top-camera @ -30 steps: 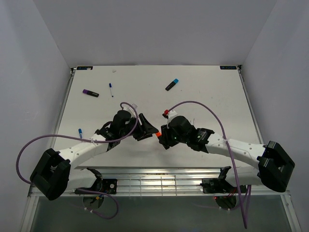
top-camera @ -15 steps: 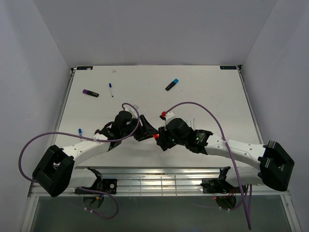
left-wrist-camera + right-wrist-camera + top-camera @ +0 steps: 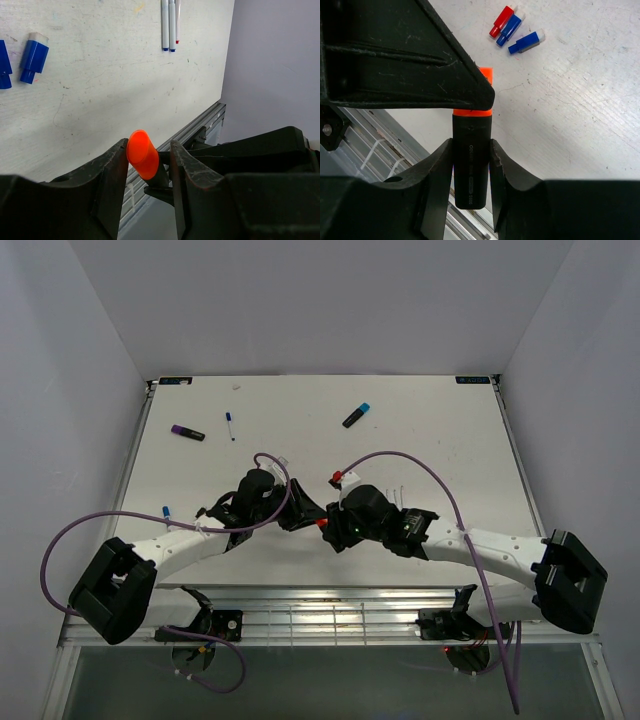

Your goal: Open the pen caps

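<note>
My right gripper (image 3: pixel 470 145) is shut on a black highlighter body (image 3: pixel 472 165), held above the table near its front middle. The highlighter's orange cap (image 3: pixel 141 159) sticks out between the fingers of my left gripper (image 3: pixel 148 145). The cap touches one finger, and a narrow gap shows to the other. In the top view the two grippers meet tip to tip, left gripper (image 3: pixel 308 512) and right gripper (image 3: pixel 338 528), with the orange cap (image 3: pixel 323 524) between them. In the right wrist view, the left gripper's finger hides most of the cap (image 3: pixel 487 75).
A blue-capped highlighter (image 3: pixel 356 415), a purple-capped highlighter (image 3: pixel 187 432) and a thin pen (image 3: pixel 230 426) lie at the back. Loose small caps, red (image 3: pixel 501 21) and blue (image 3: pixel 526 42), lie on the table. Thin white barrels (image 3: pixel 169 25) lie near the right arm. The metal rail (image 3: pixel 320 615) runs along the front edge.
My left gripper has slid over the orange cap and its jaws have narrowed around it. The right arm has shifted slightly left with the highlighter.
</note>
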Motion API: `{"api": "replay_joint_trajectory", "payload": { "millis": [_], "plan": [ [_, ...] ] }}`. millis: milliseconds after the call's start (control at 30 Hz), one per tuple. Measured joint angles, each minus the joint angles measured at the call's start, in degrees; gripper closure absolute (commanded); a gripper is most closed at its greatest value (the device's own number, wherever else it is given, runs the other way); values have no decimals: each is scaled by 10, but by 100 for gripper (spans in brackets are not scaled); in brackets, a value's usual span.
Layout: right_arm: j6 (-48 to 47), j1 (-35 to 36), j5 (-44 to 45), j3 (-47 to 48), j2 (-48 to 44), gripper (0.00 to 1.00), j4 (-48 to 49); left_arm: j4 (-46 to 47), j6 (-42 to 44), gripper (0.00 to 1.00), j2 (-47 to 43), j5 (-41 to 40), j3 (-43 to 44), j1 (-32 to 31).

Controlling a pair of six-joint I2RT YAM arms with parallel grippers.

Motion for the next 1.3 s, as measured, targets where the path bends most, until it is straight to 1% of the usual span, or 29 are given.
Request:
{"api": "replay_joint_trajectory", "payload": {
  "millis": [233, 267, 300, 367, 400, 433, 500, 567, 600, 633, 667, 800, 867, 1000, 1067, 1167, 1200, 1233, 1267, 1300],
  "plan": [
    [2, 0, -4, 0, 13, 92, 18, 1, -2, 53, 0, 0, -7, 0],
    [3, 0, -5, 0, 14, 92, 20, 1, -2, 55, 0, 1, -7, 0],
    [3, 0, -5, 0, 15, 92, 23, 1, -3, 59, 0, 2, -8, 0],
    [3, 0, -5, 0, 16, 92, 27, 1, -5, 64, 0, 1, -9, 0],
    [4, 0, -5, 0, 16, 92, 27, 1, -4, 68, 0, 1, -9, 0],
    [4, 0, -5, 0, 16, 92, 27, 1, -6, 70, 0, 1, -10, 0],
    [5, 1, -5, 0, 17, 86, 27, 6, -8, 75, -1, 2, -10, 0],
    [5, 2, -5, 0, 18, 81, 28, 7, -9, 83, -2, 3, -11, 0],
    [5, 2, -5, 0, 18, 75, 28, 7, -8, 86, -2, 3, -11, 0],
    [4, 2, -4, 0, 18, 72, 28, 7, -8, 91, -3, 3, -11, 0],
    [4, 2, -4, 0, 18, 66, 28, 7, -8, 93, -3, 3, -11, 0],
    [1, 2, -3, 0, 17, 57, 28, 6, -8, 99, -5, 3, -11, 0],
    [-1, 3, -1, 0, 17, 52, 28, 6, -7, 100, -7, 4, -11, 0],
    [-11, 3, 3, 0, 18, 48, 28, 7, -7, 100, -14, 10, -11, 0],
    [-14, 3, 3, 0, 18, 48, 29, 7, -7, 100, -16, 10, -11, 0],
    [-15, 3, 3, 0, 25, 53, 31, 6, -6, 100, -20, 10, -11, 0],
    [-15, 3, 2, 0, 28, 60, 35, 5, -6, 100, -21, 9, -11, 0],
    [-16, 3, 1, 0, 31, 64, 38, 3, -5, 100, -23, 7, -11, 0],
    [-17, 5, -1, 0, 32, 75, 41, 1, -4, 100, -24, 5, -11, 0],
    [-20, 6, -2, 0, 34, 81, 42, -2, -3, 100, -25, 4, -11, 0]
  ]
}}
